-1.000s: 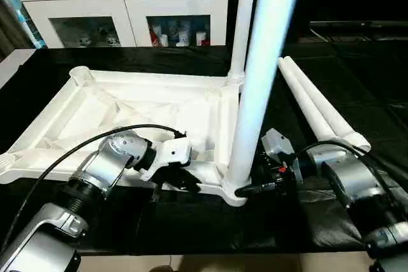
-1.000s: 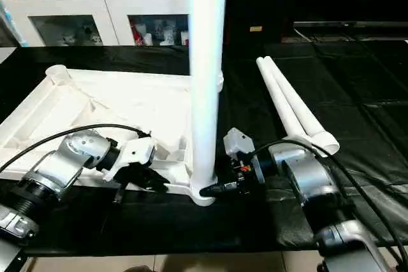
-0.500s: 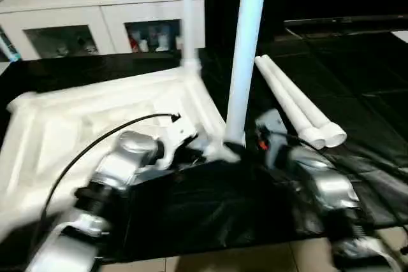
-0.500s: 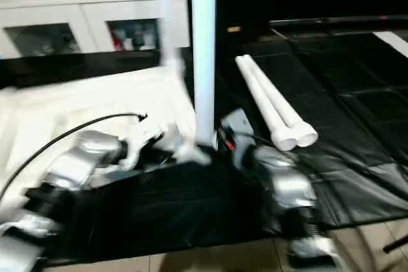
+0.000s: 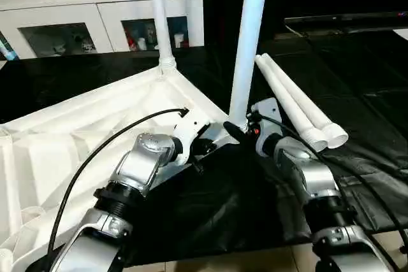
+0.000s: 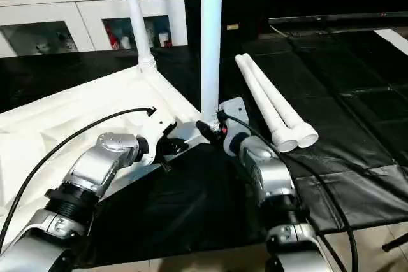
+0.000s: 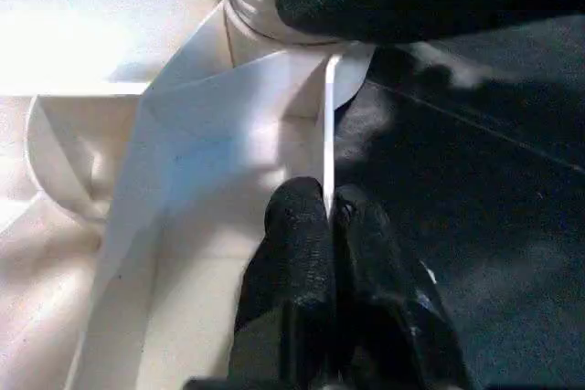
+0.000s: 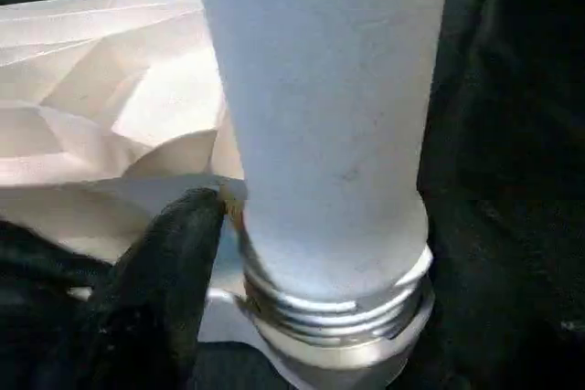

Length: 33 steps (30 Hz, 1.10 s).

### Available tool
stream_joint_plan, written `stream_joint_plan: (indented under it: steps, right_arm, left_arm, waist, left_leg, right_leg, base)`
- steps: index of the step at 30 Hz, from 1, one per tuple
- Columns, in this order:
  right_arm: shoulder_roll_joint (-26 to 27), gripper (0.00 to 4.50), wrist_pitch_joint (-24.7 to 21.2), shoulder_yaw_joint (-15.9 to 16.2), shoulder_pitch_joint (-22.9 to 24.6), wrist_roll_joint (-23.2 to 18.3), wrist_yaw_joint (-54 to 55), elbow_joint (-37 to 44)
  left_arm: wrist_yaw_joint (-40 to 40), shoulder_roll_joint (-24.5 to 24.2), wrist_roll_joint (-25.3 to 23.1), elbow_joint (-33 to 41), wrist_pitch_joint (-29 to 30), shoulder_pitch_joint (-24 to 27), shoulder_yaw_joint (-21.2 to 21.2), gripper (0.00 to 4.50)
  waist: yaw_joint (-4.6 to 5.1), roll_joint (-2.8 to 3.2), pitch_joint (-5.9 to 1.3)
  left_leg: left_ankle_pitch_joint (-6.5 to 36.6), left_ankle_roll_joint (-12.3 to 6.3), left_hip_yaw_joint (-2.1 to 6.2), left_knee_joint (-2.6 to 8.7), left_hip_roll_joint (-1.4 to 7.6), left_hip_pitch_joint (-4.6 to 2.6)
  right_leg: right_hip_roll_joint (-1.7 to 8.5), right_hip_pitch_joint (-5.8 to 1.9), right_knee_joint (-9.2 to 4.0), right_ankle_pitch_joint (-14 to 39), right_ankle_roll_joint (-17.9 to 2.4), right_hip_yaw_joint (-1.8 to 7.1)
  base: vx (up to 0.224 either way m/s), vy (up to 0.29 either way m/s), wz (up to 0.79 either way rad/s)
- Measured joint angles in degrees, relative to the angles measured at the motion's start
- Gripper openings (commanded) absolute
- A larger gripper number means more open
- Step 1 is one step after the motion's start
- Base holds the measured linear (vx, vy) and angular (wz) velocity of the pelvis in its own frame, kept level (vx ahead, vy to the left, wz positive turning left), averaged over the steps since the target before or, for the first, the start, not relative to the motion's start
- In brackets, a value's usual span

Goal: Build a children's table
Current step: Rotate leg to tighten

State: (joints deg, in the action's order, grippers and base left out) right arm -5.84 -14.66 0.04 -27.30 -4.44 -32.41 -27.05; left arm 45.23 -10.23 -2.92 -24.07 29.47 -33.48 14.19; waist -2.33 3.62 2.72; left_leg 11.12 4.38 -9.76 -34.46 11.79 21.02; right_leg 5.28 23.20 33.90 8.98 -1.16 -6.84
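Halfway there, I'd say: the table top (image 5: pixel 76 132) lies underside-up on the black cloth (image 5: pixel 210 208), two legs (image 5: pixel 247 42) standing in sockets. Two spare legs (image 5: pixel 299 106) lie at 3 o'clock. Left gripper (image 7: pixel 329 216) pinches the rim shut; right gripper (image 6: pixel 210 127) straddles the near leg's base, grip unclear.

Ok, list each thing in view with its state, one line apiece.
Table top: upside down on the black mat, ribs facing up.
Near leg: upright in its corner socket.
Far leg: upright in its corner socket.
Two spare legs: lying side by side on the mat, not fitted.
Left claw: shut on the table top's thin edge.
Right claw: at the near leg's base.
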Motion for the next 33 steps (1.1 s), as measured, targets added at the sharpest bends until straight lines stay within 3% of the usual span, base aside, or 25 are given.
stream_joint_plan:
  steps: [3,7,12,18,27,33]
  right_arm:
    - [-2.72,4.08,0.25,0.72,1.27,-0.98,-5.17,1.54]
    - [-10.17,4.44,0.46,2.98,2.49,-3.12,-17.16,3.79]
    - [-18.36,4.44,1.36,6.19,2.52,-4.11,-31.44,5.35]
    - [-24.10,4.44,3.64,9.48,2.02,-4.92,-43.83,6.17]
    - [-24.42,4.44,6.84,14.56,0.79,-4.96,-51.95,6.50]
    - [-23.16,3.91,7.88,15.42,0.69,-4.93,-52.68,5.95]
  left_arm:
    - [2.77,-1.68,0.19,0.25,-2.02,0.39,0.90,0.00]
    - [9.19,-5.95,0.73,0.77,-6.26,1.12,2.22,0.00]
    - [17.55,-10.73,1.12,1.41,-11.41,1.80,4.44,0.00]
    - [28.12,-14.43,3.26,3.06,-15.42,2.65,7.26,0.00]
    - [35.67,-16.70,3.24,2.69,-21.73,2.26,10.42,0.00]
    - [36.74,-16.89,3.24,2.64,-22.42,1.66,10.82,0.00]
  waist:
    - [-0.15,0.08,0.05]
    - [-0.80,0.15,0.09]
    - [-2.06,0.16,0.09]
    - [-3.53,0.15,0.09]
    - [-3.77,0.12,0.08]
    - [-3.77,0.12,0.08]
  left_leg:
    - [0.00,0.00,0.01,0.00,0.00,0.00]
    - [0.00,-0.01,0.03,-0.01,0.01,-0.01]
    - [-0.01,-0.02,0.01,-0.06,0.02,0.02]
    - [-0.01,-0.02,-0.06,-0.09,0.05,0.04]
    - [-0.02,-0.02,-0.05,-0.09,0.06,0.02]
    - [-0.02,-0.02,-0.06,-0.10,0.06,0.02]
  right_leg:
    - [0.00,0.01,-0.02,0.00,0.00,0.00]
    - [0.00,0.09,0.00,-0.02,-0.03,-0.02]
    - [0.01,0.10,0.01,-0.02,-0.03,-0.01]
    - [0.03,0.10,0.08,0.02,-0.03,0.04]
    - [0.03,0.08,0.17,0.02,-0.04,0.05]
    - [0.03,0.08,0.17,0.02,-0.04,0.06]
  base:
    - [0.000,0.000,0.00]
    - [0.000,0.000,0.00]
    - [0.000,0.000,0.00]
    - [0.000,0.000,0.00]
    - [0.000,0.000,0.00]
    - [0.000,0.000,0.00]
